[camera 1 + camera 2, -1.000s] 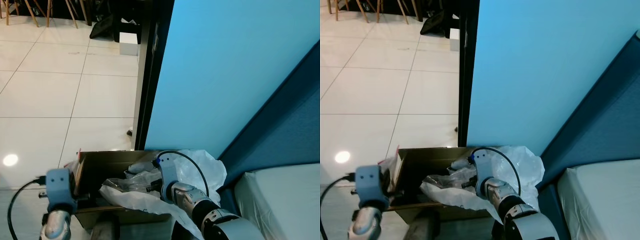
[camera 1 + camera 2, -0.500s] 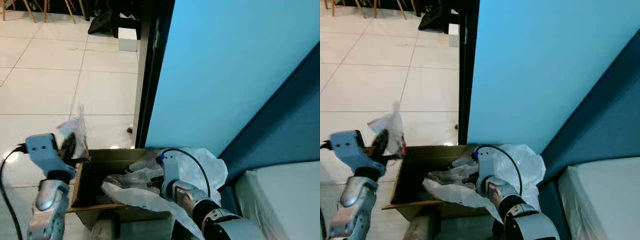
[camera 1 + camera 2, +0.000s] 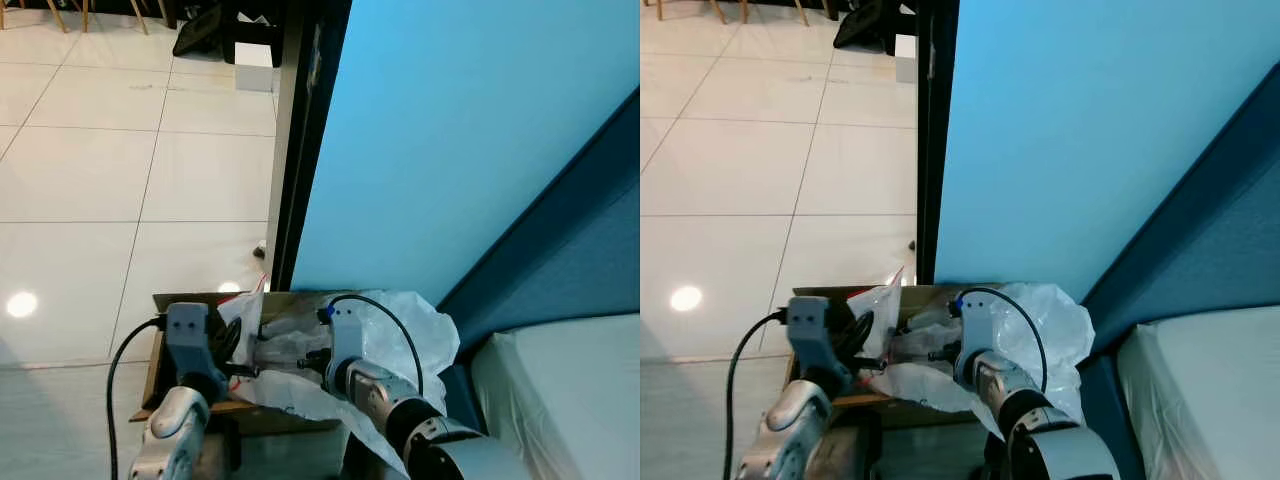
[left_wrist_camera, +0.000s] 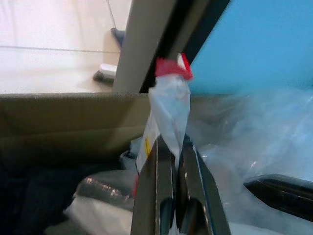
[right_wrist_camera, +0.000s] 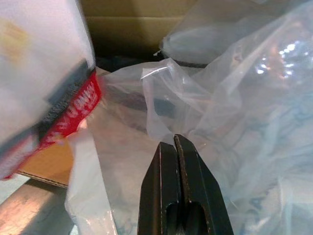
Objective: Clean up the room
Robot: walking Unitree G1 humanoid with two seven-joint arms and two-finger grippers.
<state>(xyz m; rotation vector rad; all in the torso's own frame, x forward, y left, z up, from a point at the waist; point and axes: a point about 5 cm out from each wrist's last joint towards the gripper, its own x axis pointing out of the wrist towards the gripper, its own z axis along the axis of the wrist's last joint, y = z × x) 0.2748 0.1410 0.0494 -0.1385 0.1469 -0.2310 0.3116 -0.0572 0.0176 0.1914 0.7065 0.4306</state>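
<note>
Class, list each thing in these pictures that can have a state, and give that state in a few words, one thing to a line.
Cardboard box: open on the floor, holding plastic waste.
Clear plastic bag: crumpled, spilling over the box's right edge.
Snack wrapper: pinched, held above the box.
Left pincer: shut on the snack wrapper.
Right pincer: shut on a fold of the clear plastic bag.
Doorway: open onto the tiled floor.

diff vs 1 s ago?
The left gripper, shut on the red-and-white wrapper, rose beside the cardboard box with it, then swung right; it now holds it over the box opening. The right gripper stayed shut on the clear plastic bag at the box.
</note>
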